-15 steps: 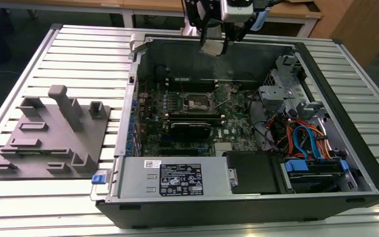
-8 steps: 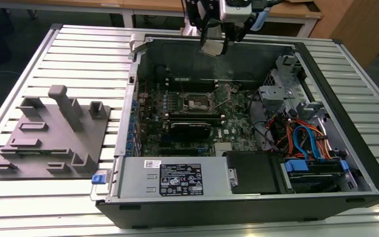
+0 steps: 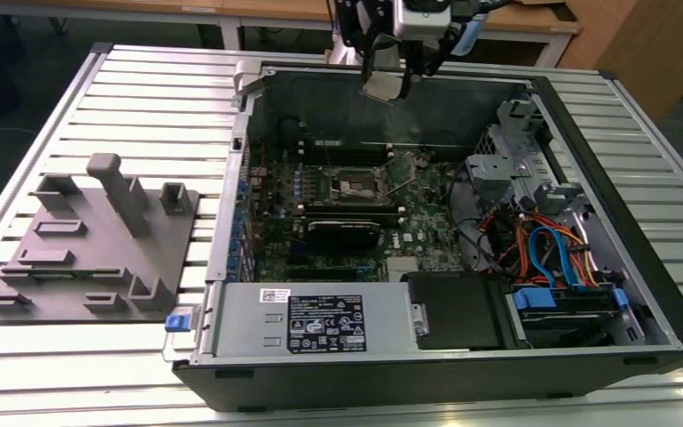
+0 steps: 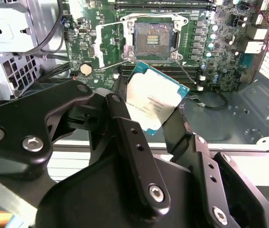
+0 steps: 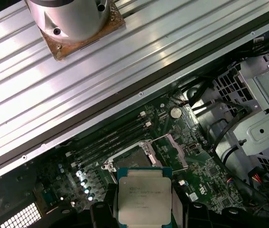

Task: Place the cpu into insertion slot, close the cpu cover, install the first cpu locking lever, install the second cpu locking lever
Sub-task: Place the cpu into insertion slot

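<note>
Silvery-grey metal tops the cpu (image 4: 155,99), which is clamped by two opposite edges between the black fingers (image 4: 120,118) of the claw (image 4: 148,116). In the exterior view the claw (image 3: 393,71) hangs at 12 o'clock over the open computer case (image 3: 662,294), above its far wall. The cpu (image 3: 386,83) is tilted there and clear of the motherboard (image 3: 317,222).

The insertion slot (image 3: 355,185) sits near the middle of the board, toward 6 o'clock from the claw and well apart from it. In the second wrist view its dark contact field (image 4: 153,39) is bare, and the cpu cover (image 4: 99,38) lies swung open just beside it.

The grey labelled power supply box (image 3: 317,325) occupies the 6 o'clock side of the case. A grey fixture block (image 3: 92,240) rests at 9 o'clock on the slatted metal worktop (image 3: 140,89).
</note>
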